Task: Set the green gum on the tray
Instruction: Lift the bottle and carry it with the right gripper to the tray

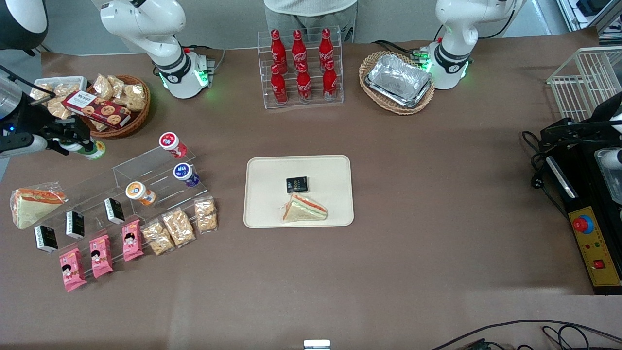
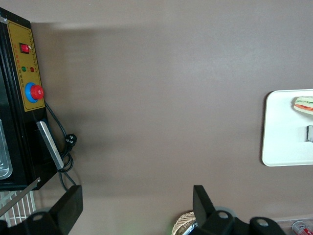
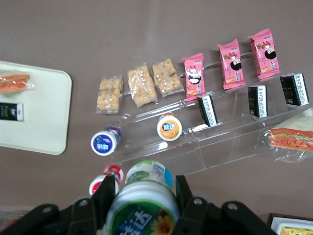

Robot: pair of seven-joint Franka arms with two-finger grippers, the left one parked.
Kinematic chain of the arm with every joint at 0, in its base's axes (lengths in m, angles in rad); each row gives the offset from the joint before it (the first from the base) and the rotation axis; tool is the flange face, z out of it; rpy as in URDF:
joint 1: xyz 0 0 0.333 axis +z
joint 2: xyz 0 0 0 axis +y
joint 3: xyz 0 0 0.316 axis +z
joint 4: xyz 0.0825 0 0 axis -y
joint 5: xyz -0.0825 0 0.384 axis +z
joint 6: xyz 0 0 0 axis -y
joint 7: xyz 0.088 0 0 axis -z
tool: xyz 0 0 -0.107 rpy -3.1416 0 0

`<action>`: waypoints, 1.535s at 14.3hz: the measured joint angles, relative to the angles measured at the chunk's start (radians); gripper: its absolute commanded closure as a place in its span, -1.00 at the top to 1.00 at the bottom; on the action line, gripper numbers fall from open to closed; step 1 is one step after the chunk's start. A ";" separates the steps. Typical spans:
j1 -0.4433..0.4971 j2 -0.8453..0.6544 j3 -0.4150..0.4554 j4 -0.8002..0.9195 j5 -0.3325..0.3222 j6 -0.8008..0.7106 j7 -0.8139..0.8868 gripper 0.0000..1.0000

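Note:
My right gripper [image 1: 85, 147] hangs above the table at the working arm's end, over the top step of the clear display stand. It is shut on the green gum [image 1: 95, 149], a small white jar with a green-rimmed lid. The jar fills the space between the fingers in the right wrist view [image 3: 144, 200]. The cream tray [image 1: 262, 167] lies flat at the middle of the table and carries a wrapped sandwich [image 1: 305, 208] and a small black packet [image 1: 297, 184]. The tray's end also shows in the right wrist view [image 3: 44, 127].
The clear stepped stand [image 1: 146, 165] holds red-lidded [image 1: 170, 142], purple-lidded [image 1: 183, 172] and orange-lidded [image 1: 138, 191] jars, black packets, pink packs and snack bars. A wicker basket of biscuits [image 1: 114, 104] stands beside the gripper. A cola bottle rack [image 1: 301, 68], a foil tray basket [image 1: 397, 81] and a black control box [image 1: 590, 243] stand farther off.

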 measured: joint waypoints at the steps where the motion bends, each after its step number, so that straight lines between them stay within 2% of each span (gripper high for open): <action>1: 0.021 0.024 0.000 0.035 0.001 -0.013 0.045 -0.20; 6: 0.214 0.094 0.007 0.074 0.025 -0.010 0.425 -0.19; 11: 0.383 0.147 0.010 0.046 0.034 0.100 0.744 -0.19; 18: 0.532 0.207 0.008 -0.371 0.030 0.670 1.009 -0.19; 20: 0.561 0.241 0.008 -0.454 0.007 0.800 1.082 -0.19; 22: 0.597 0.284 0.008 -0.509 -0.044 0.907 1.182 -0.19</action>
